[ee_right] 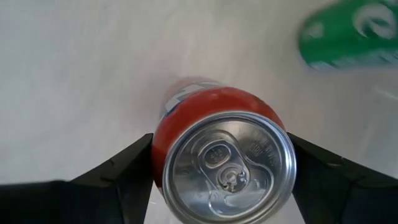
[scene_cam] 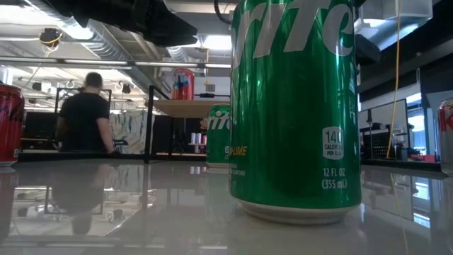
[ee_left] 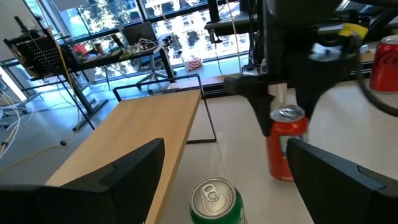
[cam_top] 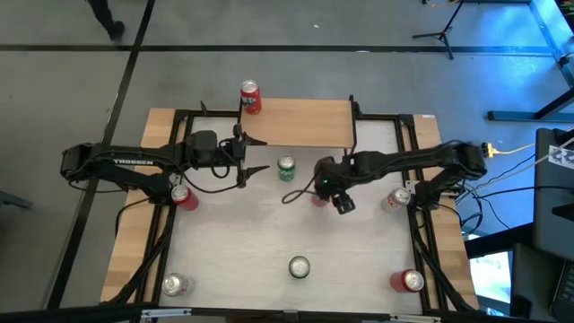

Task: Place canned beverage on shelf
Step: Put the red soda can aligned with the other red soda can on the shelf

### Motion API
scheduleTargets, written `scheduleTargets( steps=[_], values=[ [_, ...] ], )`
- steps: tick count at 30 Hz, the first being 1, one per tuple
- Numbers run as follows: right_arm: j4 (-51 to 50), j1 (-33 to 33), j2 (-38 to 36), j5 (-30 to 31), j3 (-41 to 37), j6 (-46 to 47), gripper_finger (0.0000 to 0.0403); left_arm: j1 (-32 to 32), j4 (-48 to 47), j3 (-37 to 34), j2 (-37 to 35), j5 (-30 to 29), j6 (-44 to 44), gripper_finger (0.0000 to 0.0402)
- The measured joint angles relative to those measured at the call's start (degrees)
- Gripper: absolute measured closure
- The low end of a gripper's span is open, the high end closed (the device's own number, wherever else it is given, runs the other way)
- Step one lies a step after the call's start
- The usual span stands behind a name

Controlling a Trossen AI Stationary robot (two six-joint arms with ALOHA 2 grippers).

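The shelf (cam_top: pixel 300 122) stands at the table's far middle, and a red can (cam_top: pixel 250 97) stands on its left end. My left gripper (cam_top: pixel 260 156) is open in front of the shelf. A green can (cam_top: pixel 286 169) stands upright on the table just past its fingertips and shows between its fingers in the left wrist view (ee_left: pixel 214 200), untouched. My right gripper (cam_top: pixel 326 192) is right of that can, pointing down over a second red can (ee_right: pixel 221 155), with one finger on each side of it. In the high view this can is mostly hidden under the gripper. My right gripper has the red can's upper side wall (ee_right: pixel 157 149) between its two fingers (ee_right: pixel 121 171), one on each opposite side just below the rim. The fingers come from above, pointing down. The can stands upright with its base on the table (ee_left: pixel 283 177).
More cans stand on the table: red at the left (cam_top: pixel 184 196), one at the right (cam_top: pixel 399 197), green at front centre (cam_top: pixel 299 267), and one in each front corner (cam_top: pixel 175 285) (cam_top: pixel 411 281). Black frame rails (cam_top: pixel 170 215) run along both sides. A person (scene_cam: pixel 85 113) stands in the room behind.
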Motion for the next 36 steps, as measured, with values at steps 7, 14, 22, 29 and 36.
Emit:
scheduleTargets(
  steps=[7, 14, 22, 29, 36],
  values=[
    [4.05, 1.68, -0.03, 0.6, 0.0, -0.43, 0.0081, 0.0, -0.01, 0.0, 0.0, 0.0, -0.02, 0.0074],
    [4.99, 1.46, -0.07, -0.93, -0.16, -0.17, 0.0047, 0.0, -0.06, 0.0, 0.0, 0.0, -0.07, 0.0074],
    [4.0, 1.53, -0.07, 0.29, 0.26, 0.52, 0.0043, -0.02, -0.08, 0.0, 0.0, 0.0, -0.35, 0.0074],
    [-8.61, 1.53, -1.64, -0.94, 8.36, 9.82, 0.0043, -0.39, 0.02, 0.0, 0.04, 0.99, -0.08, 0.0074],
    [-8.69, 1.53, -10.73, -3.28, 1.1, 20.91, 0.0042, -2.81, 7.45, 0.01, 5.26, 6.44, -0.91, 0.0074]
  ],
)
